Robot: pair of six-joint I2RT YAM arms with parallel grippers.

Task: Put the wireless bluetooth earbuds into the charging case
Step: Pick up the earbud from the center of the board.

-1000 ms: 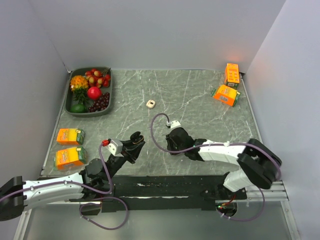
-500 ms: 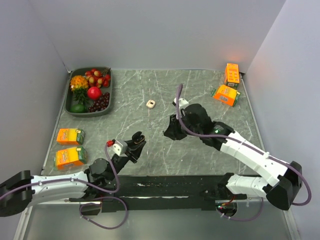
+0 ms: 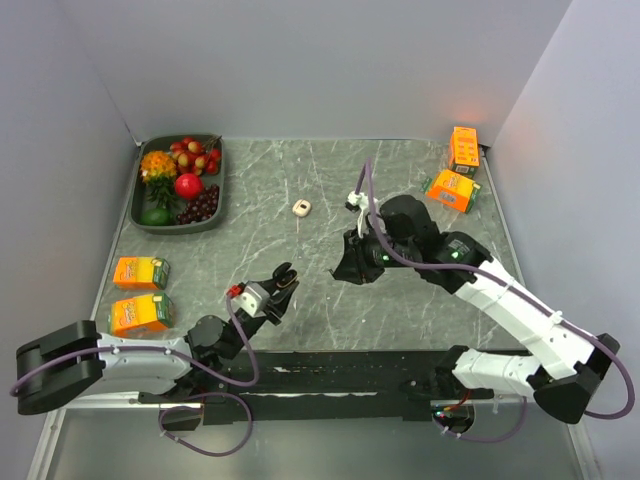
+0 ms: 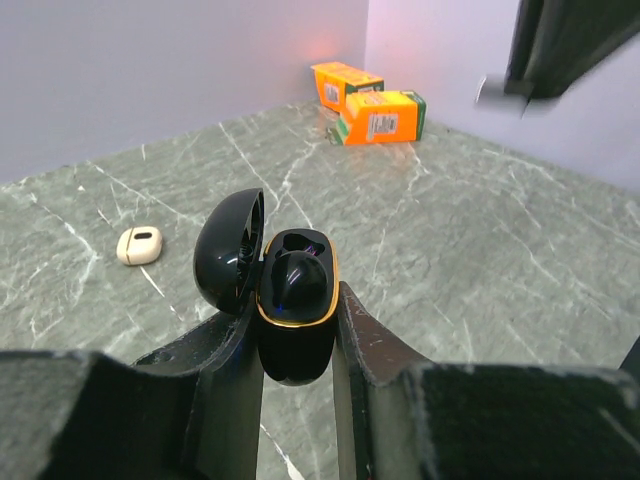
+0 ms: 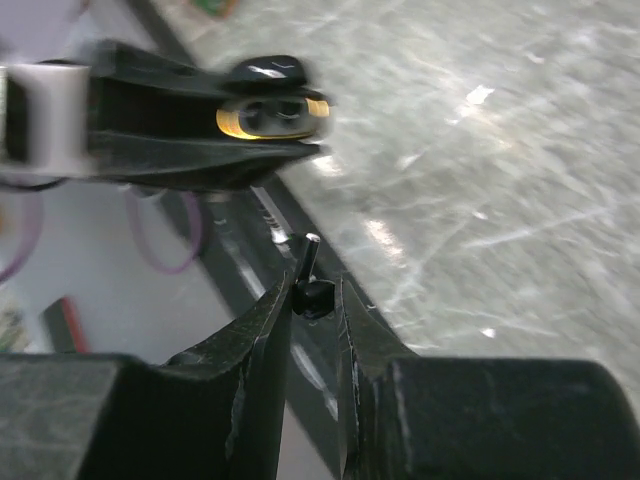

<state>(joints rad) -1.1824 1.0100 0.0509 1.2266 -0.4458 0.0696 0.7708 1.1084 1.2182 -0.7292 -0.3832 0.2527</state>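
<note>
My left gripper point(image 4: 297, 330) is shut on the black charging case point(image 4: 293, 300), gold-rimmed, lid point(image 4: 230, 252) open to the left; one black earbud point(image 4: 297, 275) sits in it. In the top view the left gripper point(image 3: 281, 285) holds the case raised near the table's front. My right gripper point(image 5: 314, 292) is shut on the other tiny black earbud point(image 5: 312, 287), stem pointing up, held in the air. The case point(image 5: 270, 118) shows blurred ahead of it. In the top view the right gripper point(image 3: 345, 266) hangs right of the case.
A small cream earbud case point(image 3: 301, 207) lies mid-table, also in the left wrist view point(image 4: 139, 245). A tray of fruit point(image 3: 181, 182) is at back left. Orange cartons lie at left point(image 3: 139, 293) and back right point(image 3: 453, 175).
My right arm rose and moved slightly back, carrying the earbud. My left gripper with the case shifted slightly right and forward.
</note>
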